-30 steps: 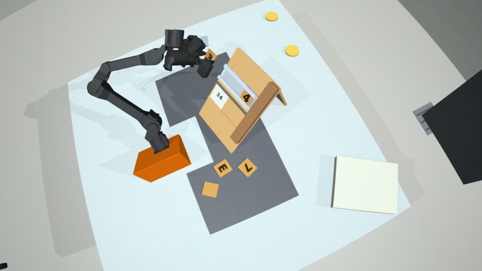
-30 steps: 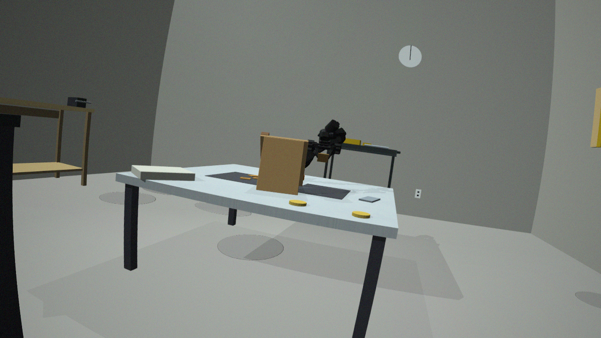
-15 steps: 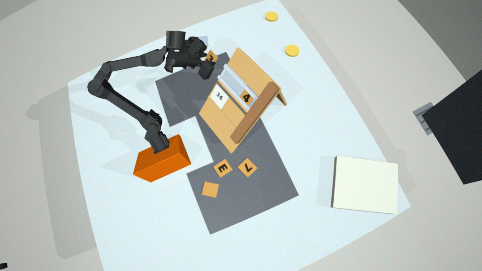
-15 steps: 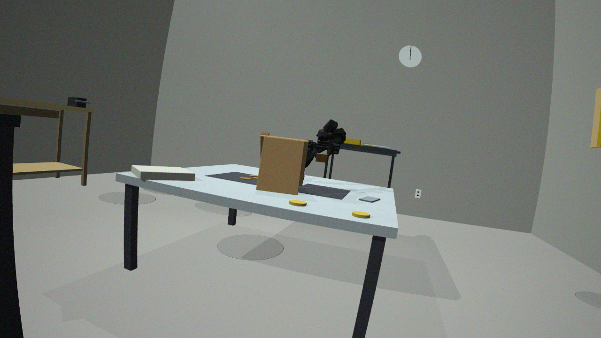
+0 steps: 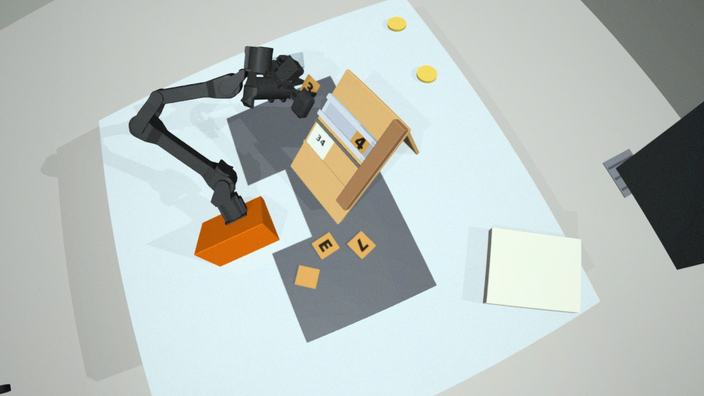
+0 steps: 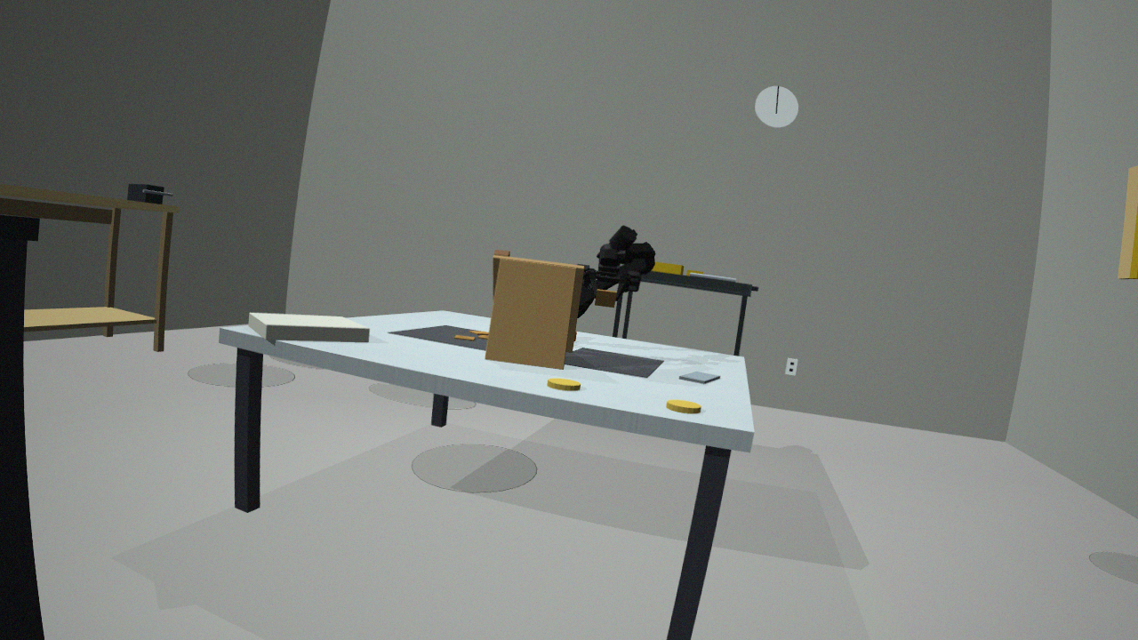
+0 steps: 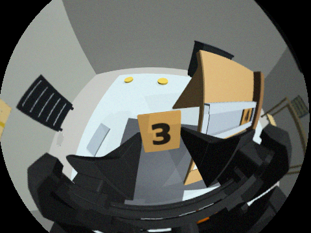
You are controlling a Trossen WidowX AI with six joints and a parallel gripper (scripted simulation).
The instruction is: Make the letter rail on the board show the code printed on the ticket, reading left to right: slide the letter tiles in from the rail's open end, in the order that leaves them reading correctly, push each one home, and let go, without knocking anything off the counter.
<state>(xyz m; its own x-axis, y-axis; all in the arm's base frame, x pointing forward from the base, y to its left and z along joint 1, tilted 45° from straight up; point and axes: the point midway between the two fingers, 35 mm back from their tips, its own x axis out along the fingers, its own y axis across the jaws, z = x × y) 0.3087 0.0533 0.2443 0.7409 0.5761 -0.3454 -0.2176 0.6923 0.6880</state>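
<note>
Pale counter [image 5: 206,315] (grey-walled room).

You can read "34" on the white paper ticket [image 5: 319,141], and single characters on the tan square tiles: "3" [image 7: 160,131], "4" [image 5: 360,142], "E" [image 5: 325,245], "7" [image 5: 361,244].

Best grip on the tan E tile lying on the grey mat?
The tan square E tile lies flat on the dark grey mat, so come from straight above and pinch two opposite edges. Choose the pair facing away from the tan 7 tile close beside it, probably leaving the fingers room.
</note>
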